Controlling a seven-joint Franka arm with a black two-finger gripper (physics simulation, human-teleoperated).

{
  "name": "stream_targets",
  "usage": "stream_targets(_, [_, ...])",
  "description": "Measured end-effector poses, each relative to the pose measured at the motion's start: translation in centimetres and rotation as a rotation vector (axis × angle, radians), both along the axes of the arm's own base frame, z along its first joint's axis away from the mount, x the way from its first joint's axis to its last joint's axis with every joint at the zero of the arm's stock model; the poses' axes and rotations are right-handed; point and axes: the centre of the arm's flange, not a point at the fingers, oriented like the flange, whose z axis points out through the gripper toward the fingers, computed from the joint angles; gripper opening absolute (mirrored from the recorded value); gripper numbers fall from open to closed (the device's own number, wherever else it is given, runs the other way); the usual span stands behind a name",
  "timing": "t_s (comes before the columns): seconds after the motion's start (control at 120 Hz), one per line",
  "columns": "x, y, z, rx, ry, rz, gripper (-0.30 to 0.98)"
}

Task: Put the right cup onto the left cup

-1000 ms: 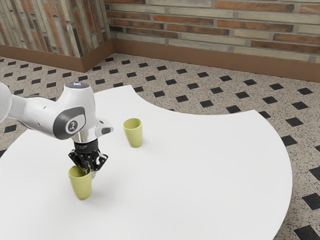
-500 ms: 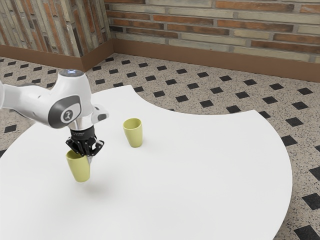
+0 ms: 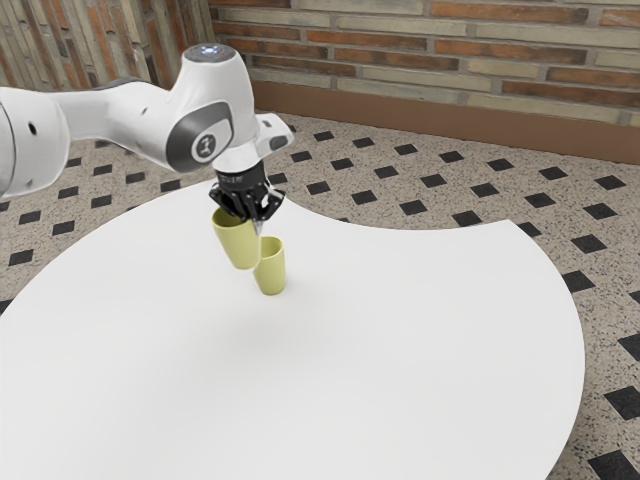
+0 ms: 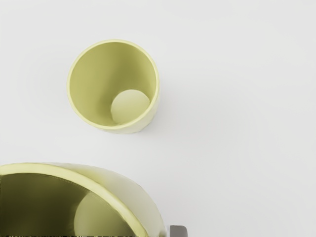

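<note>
I have the gripper [image 3: 254, 223] at the far part of the table [image 3: 400, 360], raised clear of the surface and pointing downward. Claw state: clamped on the wall of the lifted cup [image 3: 239, 243] at its rim, with one finger inside the mouth and the other against the outside.

The lifted cup is yellow-green and hangs mouth up with a slight lean. Its base is clear of the table. In the exterior view it overlaps the upper part of the standing cup [image 3: 272, 275]; in my wrist view, a strip of white tabletop separates the two outlines. The lifted cup is therefore beside the standing cup and not nested in it.

The standing cup has the same colour and tapered shape. It rests upright on the table, with its mouth upward and its inner floor visible from my wrist camera. Reference its position to the inward-curved far edge: the cup is on the near side of that edge, closer to the corner at the exterior view's left end of the curve than to the corner at the other end.

The white arm [image 3: 132, 120] enters from the exterior view's left. Beyond the table are the speckled floor [image 3: 410, 205] with dark diamond insets, a brown baseboard [image 3: 420, 124] and a brick wall [image 3: 400, 55].
</note>
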Motion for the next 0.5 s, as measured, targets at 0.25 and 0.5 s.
stream_targets(0.25, [3.6,0.1,-0.2,0.011,0.037,0.018,-0.1])
stream_targets(0.5, [6.5,1.1,-1.9,0.021,0.059,0.013,-0.1])
